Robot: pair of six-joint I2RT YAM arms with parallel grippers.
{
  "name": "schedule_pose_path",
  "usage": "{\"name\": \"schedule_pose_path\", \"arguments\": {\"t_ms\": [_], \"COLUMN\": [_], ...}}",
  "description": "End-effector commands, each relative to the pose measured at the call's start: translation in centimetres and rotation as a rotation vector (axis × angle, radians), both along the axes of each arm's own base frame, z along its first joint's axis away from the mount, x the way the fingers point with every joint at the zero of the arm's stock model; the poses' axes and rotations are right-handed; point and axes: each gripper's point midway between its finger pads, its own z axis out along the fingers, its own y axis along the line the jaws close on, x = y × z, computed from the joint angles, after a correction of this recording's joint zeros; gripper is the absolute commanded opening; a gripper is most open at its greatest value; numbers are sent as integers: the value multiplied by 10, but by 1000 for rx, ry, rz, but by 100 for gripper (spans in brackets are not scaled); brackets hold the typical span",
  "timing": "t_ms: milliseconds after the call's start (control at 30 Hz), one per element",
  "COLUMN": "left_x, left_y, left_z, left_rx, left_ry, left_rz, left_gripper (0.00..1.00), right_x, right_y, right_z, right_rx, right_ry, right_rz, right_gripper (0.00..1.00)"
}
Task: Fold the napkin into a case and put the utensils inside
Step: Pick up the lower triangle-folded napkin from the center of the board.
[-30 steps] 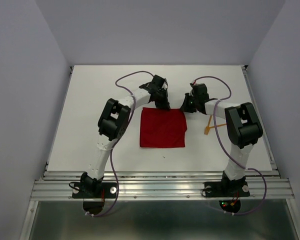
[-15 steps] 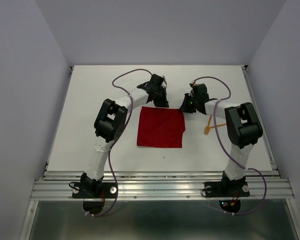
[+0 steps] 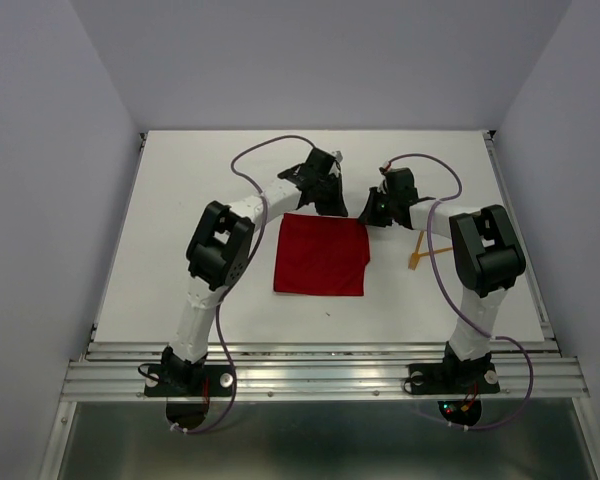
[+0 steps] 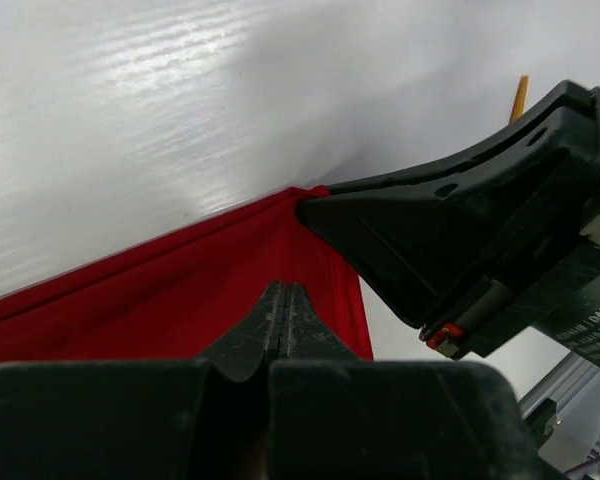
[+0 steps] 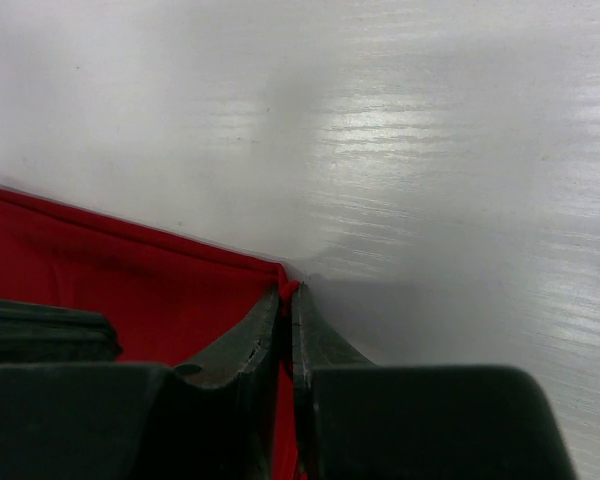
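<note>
The napkin [image 3: 320,255] lies flat in the middle of the counter [image 3: 180,220]. It looks soft, light and limp, so it is best taken by a corner or hem. The right tool [image 5: 288,295] pinches its far right corner. The left tool [image 4: 284,297] is closed by the far edge, seemingly empty. The utensils [image 3: 418,255] lie to the right.

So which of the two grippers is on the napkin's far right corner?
The right gripper, pinching that corner of the napkin; the left gripper sits closed further left along the far edge.
</note>
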Motion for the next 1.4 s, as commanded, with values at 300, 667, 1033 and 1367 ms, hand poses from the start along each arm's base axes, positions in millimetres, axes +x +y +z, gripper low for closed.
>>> {"name": "schedule_pose_path", "arguments": {"t_ms": [300, 667, 1033, 1367], "left_x": [1, -9, -8, -8], "left_y": [1, 11, 17, 19], "left_z": [-52, -72, -74, -69], "left_rx": [79, 103, 109, 100], "left_ry": [44, 74, 79, 77], "left_rz": [-17, -9, 11, 22], "left_gripper": [0, 0, 0, 0], "right_x": [2, -3, 0, 5], "right_y": [4, 25, 54, 75], "right_z": [18, 54, 86, 69], "right_rx": [37, 155, 231, 252], "right_ry": [-40, -84, -123, -84], "right_rz": [11, 59, 99, 84], "right_gripper": [8, 1, 1, 1]}}
